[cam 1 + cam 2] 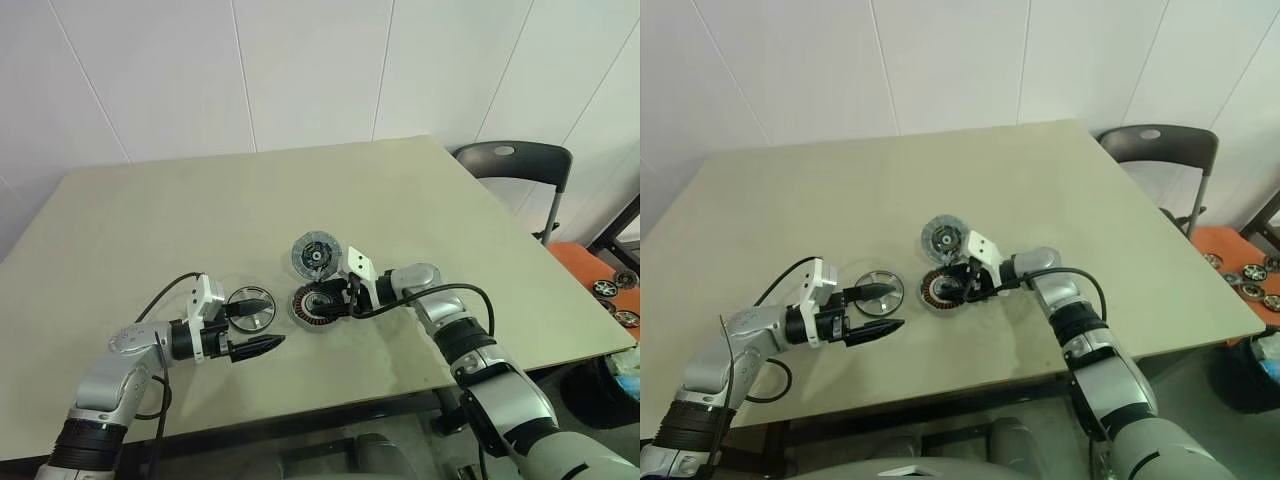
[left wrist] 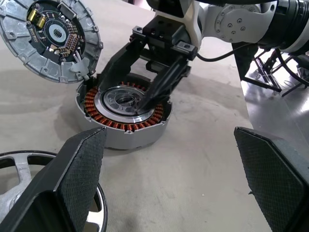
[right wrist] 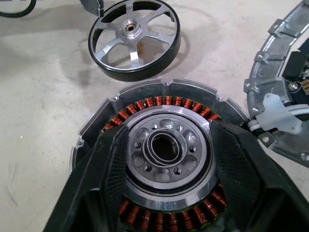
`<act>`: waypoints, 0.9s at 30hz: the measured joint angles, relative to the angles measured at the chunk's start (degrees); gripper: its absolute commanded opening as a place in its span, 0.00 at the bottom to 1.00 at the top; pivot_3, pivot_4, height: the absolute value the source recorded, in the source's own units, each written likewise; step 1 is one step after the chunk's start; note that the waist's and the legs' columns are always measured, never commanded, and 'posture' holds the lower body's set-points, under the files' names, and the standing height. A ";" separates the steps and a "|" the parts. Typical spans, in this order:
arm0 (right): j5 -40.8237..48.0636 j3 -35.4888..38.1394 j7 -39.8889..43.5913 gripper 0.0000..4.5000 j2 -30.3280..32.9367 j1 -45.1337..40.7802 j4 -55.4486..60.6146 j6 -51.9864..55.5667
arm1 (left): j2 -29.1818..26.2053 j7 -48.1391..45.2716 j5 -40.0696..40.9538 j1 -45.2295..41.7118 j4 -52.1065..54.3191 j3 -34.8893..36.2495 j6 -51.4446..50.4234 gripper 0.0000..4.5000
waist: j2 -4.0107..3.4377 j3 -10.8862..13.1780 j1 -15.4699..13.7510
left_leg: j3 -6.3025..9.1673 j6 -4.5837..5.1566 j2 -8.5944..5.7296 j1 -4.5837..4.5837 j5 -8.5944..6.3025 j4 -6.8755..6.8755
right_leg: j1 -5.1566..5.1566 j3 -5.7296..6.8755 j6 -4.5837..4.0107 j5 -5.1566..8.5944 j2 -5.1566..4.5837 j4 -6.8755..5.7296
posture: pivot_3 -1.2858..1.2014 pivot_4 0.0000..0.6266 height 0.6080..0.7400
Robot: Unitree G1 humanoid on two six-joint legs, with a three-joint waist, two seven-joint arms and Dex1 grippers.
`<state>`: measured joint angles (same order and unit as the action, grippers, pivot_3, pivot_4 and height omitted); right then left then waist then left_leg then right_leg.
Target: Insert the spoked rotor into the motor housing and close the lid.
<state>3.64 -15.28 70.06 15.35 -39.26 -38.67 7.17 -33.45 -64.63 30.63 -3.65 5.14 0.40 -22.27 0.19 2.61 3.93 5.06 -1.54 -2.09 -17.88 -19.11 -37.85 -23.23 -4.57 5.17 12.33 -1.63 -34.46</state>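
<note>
The right gripper is parked over the motor housing, its 2 fingers parted and resting on the silvery centre, nothing clamped. The lid lies just beyond it. The left gripper is spread wide, with the spoked rotor seen behind one of its fingers, untouched.

Copper-wound round motor housing: side windings covered by 2 black fingers. Grey-blue disc lid: cropped at frame edge.
</note>
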 measured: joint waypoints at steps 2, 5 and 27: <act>-0.05 0.00 -0.12 0.59 0.00 -0.07 0.00 0.12 | -0.02 0.07 0.01 0.00 0.21 0.00 -0.15 1.00 | 0.00 0.00 -0.01 | 0.00 0.00 0.00 0.00 0.00 0.00 | 0.00 0.00 0.00 0.00 0.00 0.00 | 0.52 0.00 1.00; -0.04 0.00 -0.09 0.59 0.00 -0.07 0.00 0.16 | -0.02 0.10 0.02 0.00 0.25 0.00 -0.69 1.00 | 0.00 0.00 0.00 | 0.00 0.00 0.00 0.00 0.00 0.00 | 0.00 0.00 0.00 0.00 0.00 0.00 | 0.52 0.00 1.00; 4.02 2.21 5.10 0.01 1.72 -2.97 -0.40 3.69 | 0.17 -0.04 -0.01 0.03 -0.25 0.03 -0.39 1.00 | -0.01 0.01 -0.02 | 0.00 0.00 -0.01 -0.12 0.00 0.01 | -0.10 0.02 0.01 -0.01 -0.02 0.03 | 0.52 0.00 1.00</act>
<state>7.66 -13.07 75.16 17.07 -42.23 -39.07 10.86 -33.28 -64.67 30.62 -3.62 4.89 0.44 -22.66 0.18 2.62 3.91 5.06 -1.54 -2.10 -18.00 -19.11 -37.84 -23.33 -4.54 5.18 12.33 -1.65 -34.43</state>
